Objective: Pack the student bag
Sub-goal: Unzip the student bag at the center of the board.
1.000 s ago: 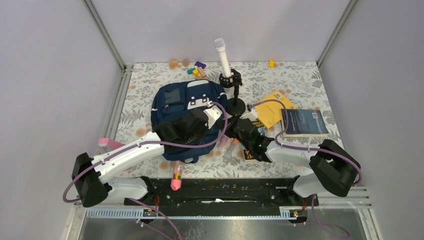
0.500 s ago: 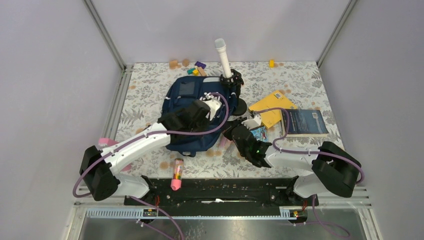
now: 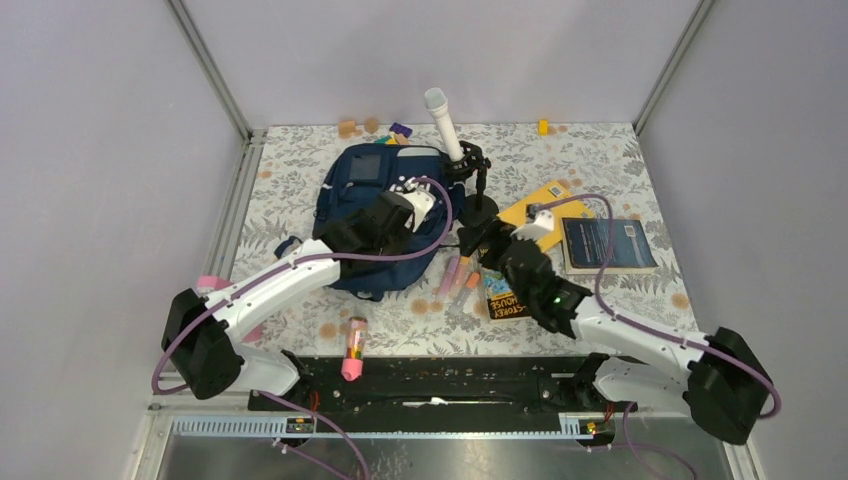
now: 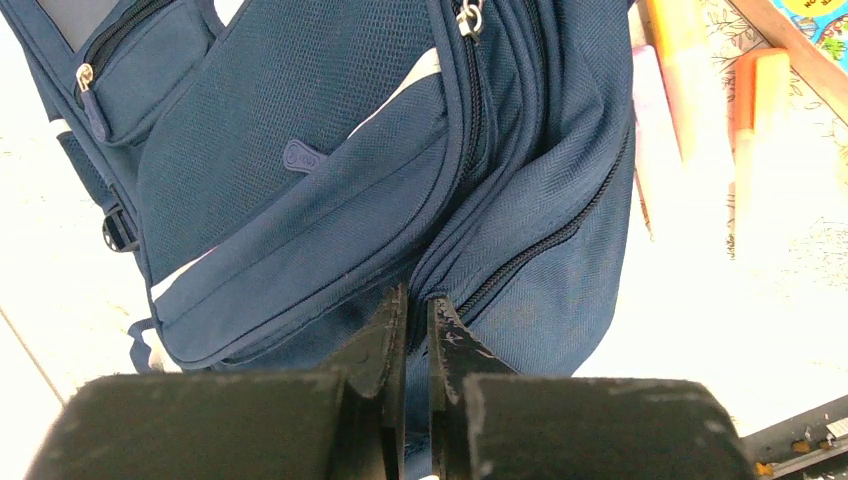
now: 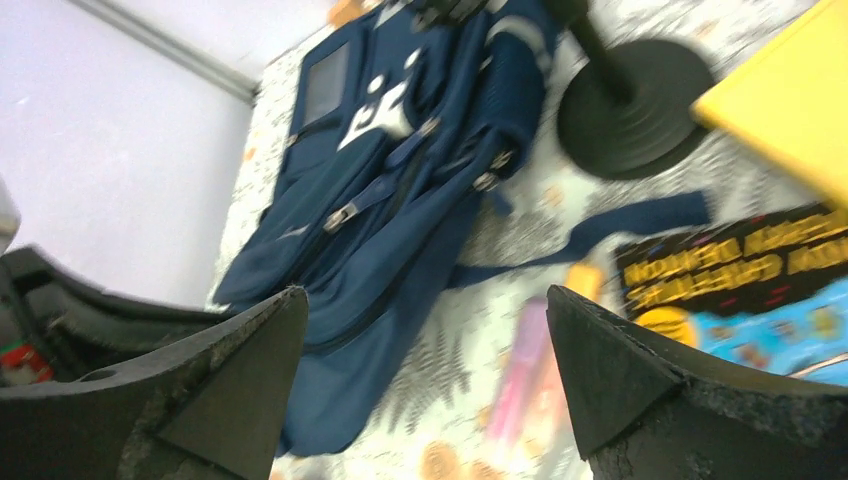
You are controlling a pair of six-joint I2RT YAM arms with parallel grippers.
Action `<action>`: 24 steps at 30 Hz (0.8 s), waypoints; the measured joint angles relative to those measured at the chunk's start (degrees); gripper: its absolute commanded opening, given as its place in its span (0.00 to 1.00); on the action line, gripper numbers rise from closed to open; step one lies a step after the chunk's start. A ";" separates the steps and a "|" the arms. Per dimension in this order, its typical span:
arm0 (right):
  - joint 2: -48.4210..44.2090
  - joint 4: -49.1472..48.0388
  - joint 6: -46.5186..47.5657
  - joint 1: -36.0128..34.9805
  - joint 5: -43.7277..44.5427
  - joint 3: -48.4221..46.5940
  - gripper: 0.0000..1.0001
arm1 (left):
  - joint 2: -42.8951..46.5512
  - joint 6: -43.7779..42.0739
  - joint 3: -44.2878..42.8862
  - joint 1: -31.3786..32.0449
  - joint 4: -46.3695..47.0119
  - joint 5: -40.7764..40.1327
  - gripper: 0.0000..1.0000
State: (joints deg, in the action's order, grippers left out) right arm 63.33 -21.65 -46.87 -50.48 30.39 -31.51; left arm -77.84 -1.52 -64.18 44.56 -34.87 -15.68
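Student bag (image 3: 362, 200), seemingly zipped, contents hidden, left gripper (image 4: 418, 302) pinching its fabric

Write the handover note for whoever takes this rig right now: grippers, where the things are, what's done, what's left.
Left gripper: fingers shut, pinching a fold of the student bag beside a zipper seam.
Right gripper: open and empty, above the table to the right of the bag.
Things: yellow book, dark blue book and Storey House book lie right of the bag. The pink and orange markers lie between the bag and the Storey House book. The microphone stand is at the bag's far right corner.
Done: nothing seen packed; the zippers in view look closed.
Left: open the bag, load books and markers, zip it.
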 measured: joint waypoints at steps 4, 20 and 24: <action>-3.41 3.19 7.30 7.85 -5.60 0.02 0.99 | 0.00 0.02 -0.07 0.00 -0.33 -0.66 0.00; 10.25 -2.34 26.36 17.14 -42.51 -2.45 0.89 | 8.31 -1.33 -0.07 -0.55 -4.63 -0.55 0.00; 14.36 -5.14 26.34 17.20 -45.97 -5.14 0.85 | 9.22 -1.51 -0.07 -1.11 -5.44 -0.48 0.00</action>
State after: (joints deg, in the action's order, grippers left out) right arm 77.69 -26.79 -20.53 -33.28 -15.57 -36.64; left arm -68.62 -3.03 -64.25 43.44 -40.32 -16.16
